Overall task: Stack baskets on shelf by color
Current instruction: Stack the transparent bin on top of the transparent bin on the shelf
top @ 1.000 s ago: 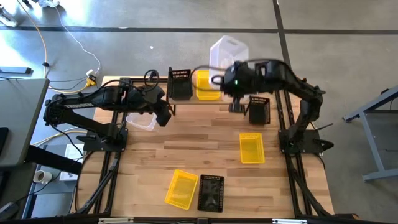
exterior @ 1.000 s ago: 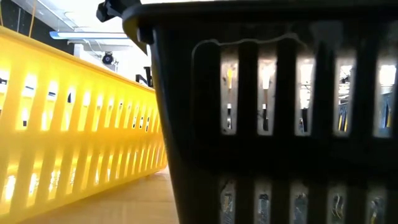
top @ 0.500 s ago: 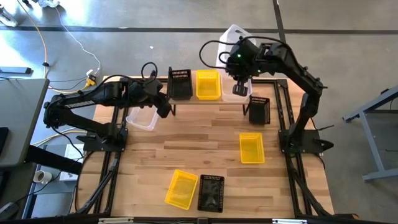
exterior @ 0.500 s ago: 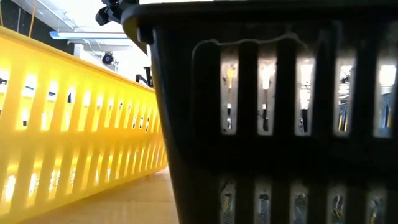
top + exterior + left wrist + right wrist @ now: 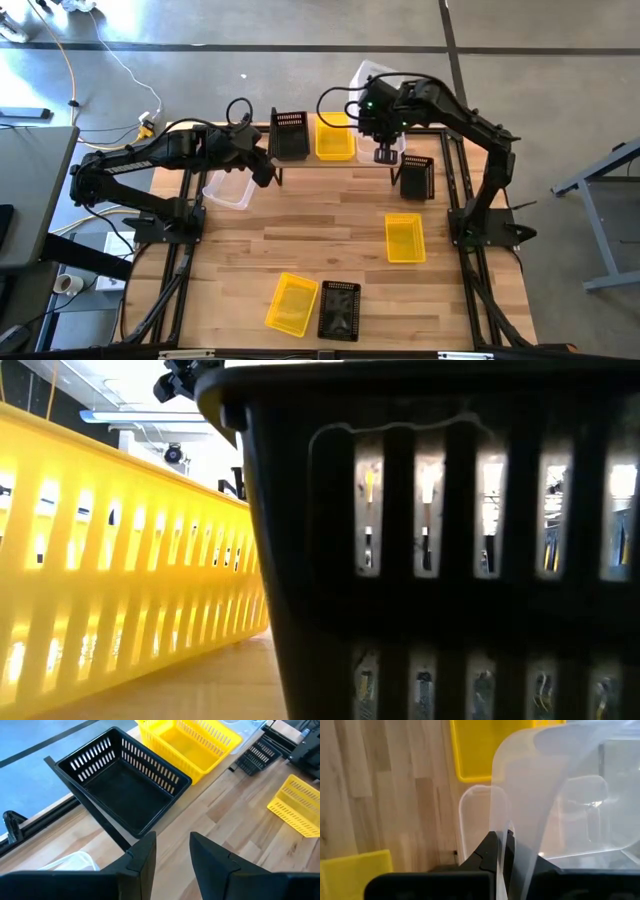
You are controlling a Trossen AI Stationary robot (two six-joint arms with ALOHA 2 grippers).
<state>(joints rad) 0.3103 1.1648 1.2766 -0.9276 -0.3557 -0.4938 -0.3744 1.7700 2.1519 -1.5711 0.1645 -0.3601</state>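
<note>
- My low camera is almost useless: a black basket fills most of it and a yellow basket much of the rest, so I can't see the shelf there, only a bit of a gripper at the top left.
- From above, my right gripper is over the shelf's right end, pinched shut on the rim of a clear basket. My right wrist camera shows the fingers closed on that thin wall, with another clear basket just under it; the arm hides most of both from overhead.
- The shelf carries a black basket and a yellow one side by side.
- My left gripper hovers with fingers apart, holding nothing, just beside the shelf's black basket; a clear basket lies near it on the table.
</note>
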